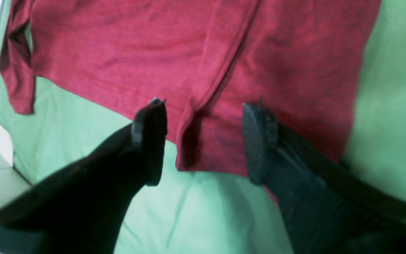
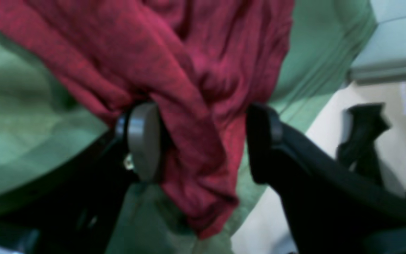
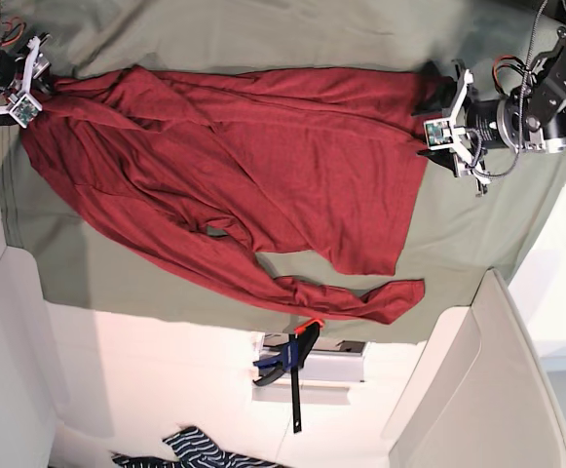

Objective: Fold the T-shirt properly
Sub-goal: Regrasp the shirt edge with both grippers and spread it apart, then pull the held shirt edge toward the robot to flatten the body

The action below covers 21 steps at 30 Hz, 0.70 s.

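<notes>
Both tools gape at the T-shirt (image 3: 263, 166) on the green sheet (image 3: 263, 39).

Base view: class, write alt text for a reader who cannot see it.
A dark red long-sleeved T-shirt lies spread and rumpled on a sage-green cloth sheet, one sleeve trailing near the sheet's edge. A robot gripper sits at each end of it: the left gripper and the right gripper.

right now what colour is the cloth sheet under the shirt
Sage green, plain with no pattern. The cloth sheet shows best in the base view, spread under the dark red shirt.
</notes>
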Motion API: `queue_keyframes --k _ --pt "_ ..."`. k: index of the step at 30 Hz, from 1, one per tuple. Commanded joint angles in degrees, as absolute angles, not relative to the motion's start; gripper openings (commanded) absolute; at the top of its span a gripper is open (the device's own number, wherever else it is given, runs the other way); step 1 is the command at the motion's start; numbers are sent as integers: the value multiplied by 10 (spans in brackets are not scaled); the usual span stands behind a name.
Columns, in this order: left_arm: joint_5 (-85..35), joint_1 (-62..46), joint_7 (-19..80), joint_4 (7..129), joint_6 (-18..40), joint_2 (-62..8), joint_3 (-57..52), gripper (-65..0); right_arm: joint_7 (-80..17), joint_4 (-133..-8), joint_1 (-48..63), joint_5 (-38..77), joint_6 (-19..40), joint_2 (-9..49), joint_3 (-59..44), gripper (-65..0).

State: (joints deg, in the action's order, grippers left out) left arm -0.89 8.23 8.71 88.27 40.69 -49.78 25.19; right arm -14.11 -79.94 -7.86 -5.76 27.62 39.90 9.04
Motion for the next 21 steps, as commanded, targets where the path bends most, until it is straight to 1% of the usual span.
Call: queue_keyframes --k 1,6,9,11,13,15,19,21 --pt "-28 93 87 906 400 -517 245 -282 -131 -824 -90 -54 268 413 83 -285" --pt "-84 74 157 1019 400 -562 245 -283 -161 -902 -84 -56 266 429 83 -285" --pt "-109 50 211 1078 400 -590 245 -283 -219 -939 -84 -53 261 432 83 -286" --pt "-113 31 229 1105 400 -601 245 -283 -253 -954 -80 -48 262 432 83 -286" --pt "-113 10 232 1128 400 -603 245 -283 -272 -966 -68 -38 265 433 83 -286" --pt "-112 -19 232 1148 400 -599 245 -283 -272 -979 -41 -36 281 439 83 -286" --pt "-62 -73 232 1166 400 -573 245 -283 -267 -986 12 -76 290 444 83 -286" --pt "-26 -83 231 1163 372 -552 245 -283 -250 -972 18 -93 289 444 83 -286"
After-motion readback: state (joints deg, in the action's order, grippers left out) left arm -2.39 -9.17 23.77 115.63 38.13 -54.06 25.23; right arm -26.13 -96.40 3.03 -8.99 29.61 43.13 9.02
